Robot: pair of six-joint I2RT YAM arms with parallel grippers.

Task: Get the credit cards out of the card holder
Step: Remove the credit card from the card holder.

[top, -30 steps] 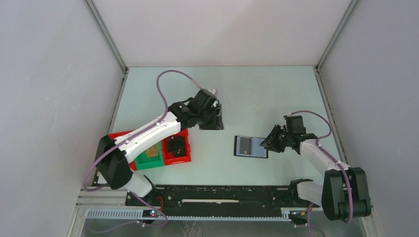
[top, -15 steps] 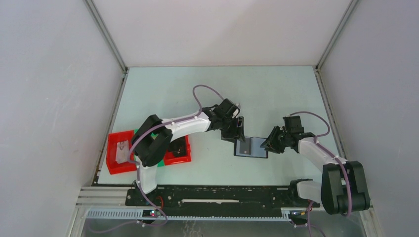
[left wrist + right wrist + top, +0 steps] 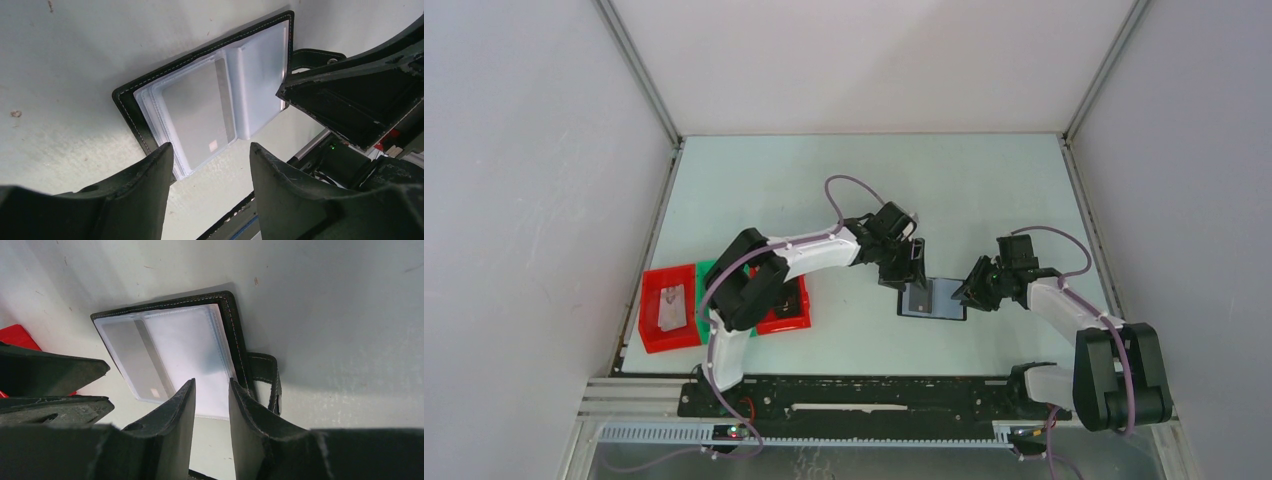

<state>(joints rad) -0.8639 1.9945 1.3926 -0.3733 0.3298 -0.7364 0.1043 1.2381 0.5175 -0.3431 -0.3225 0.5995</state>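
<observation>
Down toward the near edge, at about 8 o'clock from the desk's (image 3: pixel 754 180) middle, stand two red trays, the left one (image 3: pixel 667 325) with a pale flat piece (image 3: pixel 671 305) in it, the right one (image 3: pixel 790 316) partly hidden by the left arm (image 3: pixel 809 252). Farther in, at roughly 4 o'clock from the middle, the card holder (image 3: pixel 932 299) lies flat and open on the desk, its clear sleeves (image 3: pixel 185 347) facing up. A pale grey credit card (image 3: pixel 200 117) sits inside the top sleeve, on the half toward 9 o'clock, and the black closing strap (image 3: pixel 265 381) sticks out beside the right pincer (image 3: pixel 971 290). That pincer is at the holder's 3 o'clock edge, fingers a narrow gap apart over the sleeve's rim; whether they pinch it cannot be told. The left pincer (image 3: pixel 913 266) hangs at the holder's 11 o'clock, fingers well apart with nothing between them, the carded sleeve showing through the gap in its wrist view.
</observation>
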